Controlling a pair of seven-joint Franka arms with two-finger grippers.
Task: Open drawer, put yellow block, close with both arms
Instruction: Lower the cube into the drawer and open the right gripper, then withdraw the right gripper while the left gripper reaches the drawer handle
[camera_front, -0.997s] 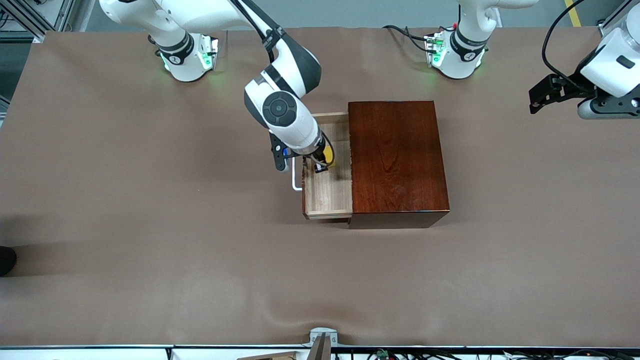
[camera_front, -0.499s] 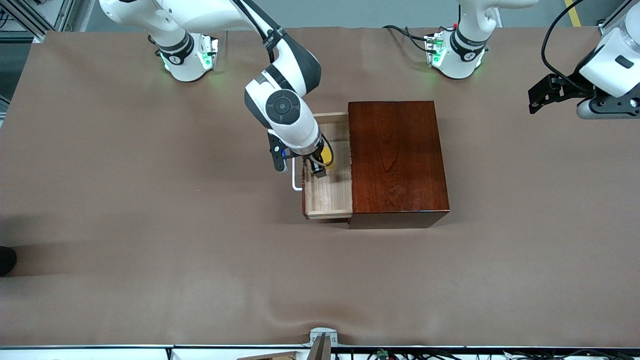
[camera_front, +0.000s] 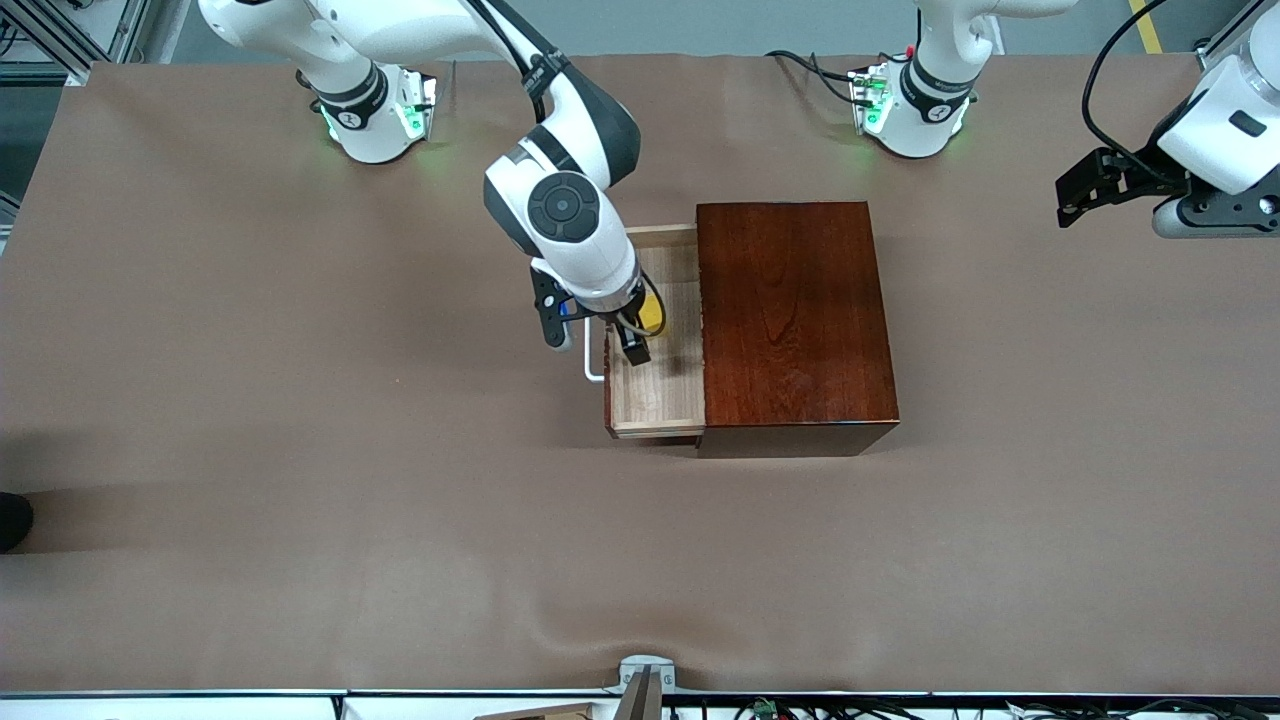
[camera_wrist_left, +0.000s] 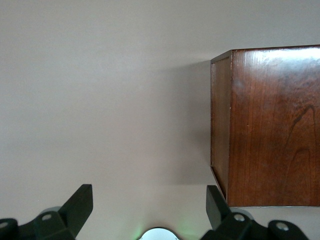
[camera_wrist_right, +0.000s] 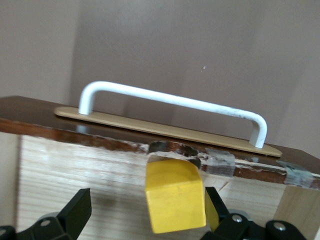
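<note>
Right wrist view shows most plainly what has just changed: the right pincer (camera_wrist_right: 145, 220) had been shut on the yellow block (camera_wrist_right: 175, 195) a second ago and now stands spread wide, its fingers (camera_wrist_right: 75, 212) clear on either side of the cube, which sits free on the pale floor of the drawer (camera_wrist_right: 75, 165) just inside the drawer front, beneath the white handle (camera_wrist_right: 170, 97). That suggests the placing step is done, leaving the withdrawal and the two-armed close. From the front view only a sliver of yellow shows past the right arm's wrist, but it does show the drawer pulled out of the dark-red box (camera_front: 790, 320) toward the right arm's end of the tabletop (camera_front: 300, 450). Farthest from the drawer, the left pincer (camera_wrist_left: 150, 220) waits, spread open and empty over bare tabletop beside the box.
</note>
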